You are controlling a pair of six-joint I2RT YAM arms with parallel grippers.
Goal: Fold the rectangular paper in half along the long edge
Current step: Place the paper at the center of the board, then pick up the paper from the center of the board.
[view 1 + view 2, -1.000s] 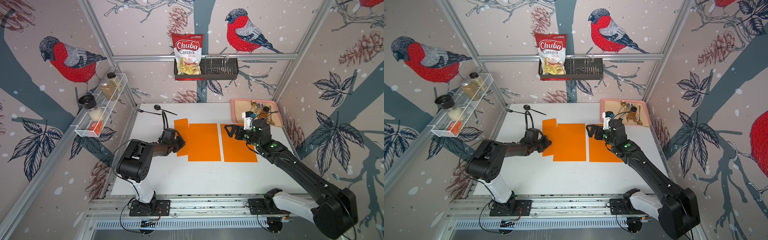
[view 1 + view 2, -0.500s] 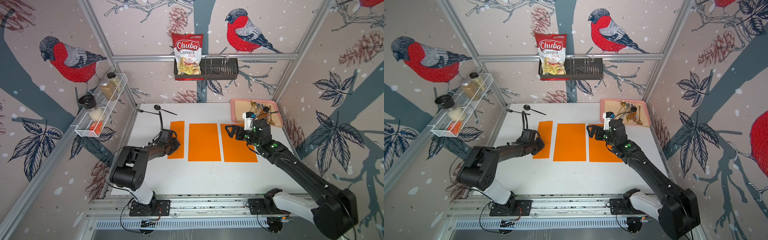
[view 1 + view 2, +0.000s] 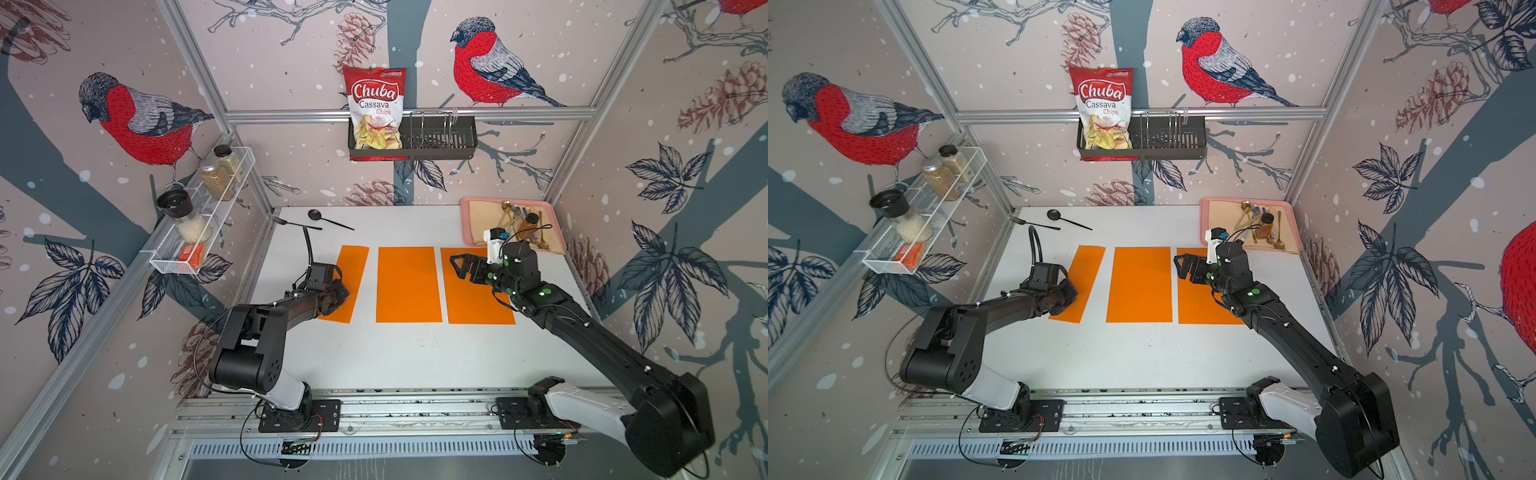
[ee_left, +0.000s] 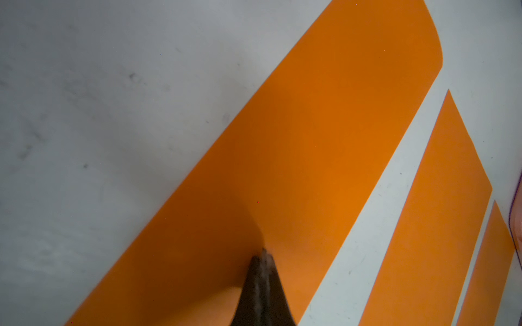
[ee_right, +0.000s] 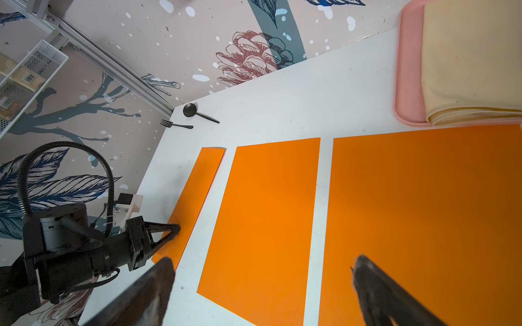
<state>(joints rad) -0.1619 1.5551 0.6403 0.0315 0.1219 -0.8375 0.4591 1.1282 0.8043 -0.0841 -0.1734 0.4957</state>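
Top view: folded paper (image 3: pixel 355 261) now flat

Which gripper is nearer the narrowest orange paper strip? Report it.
Left. The left gripper, shut, has its tip on the narrowest orange paper strip; the right gripper hangs open over the farthest wide orange sheet.

A narrow orange sheet (image 3: pixel 352 266), middle sheet (image 3: pixel 408 284) and right sheet (image 3: pixel 467 305) are laid side by side on the white desk (image 3: pixel 415 357); black spoon (image 3: pixel 314 214), fork (image 3: pixel 291 223) and pink tray (image 3: pixel 465 226) are set near its far edge.
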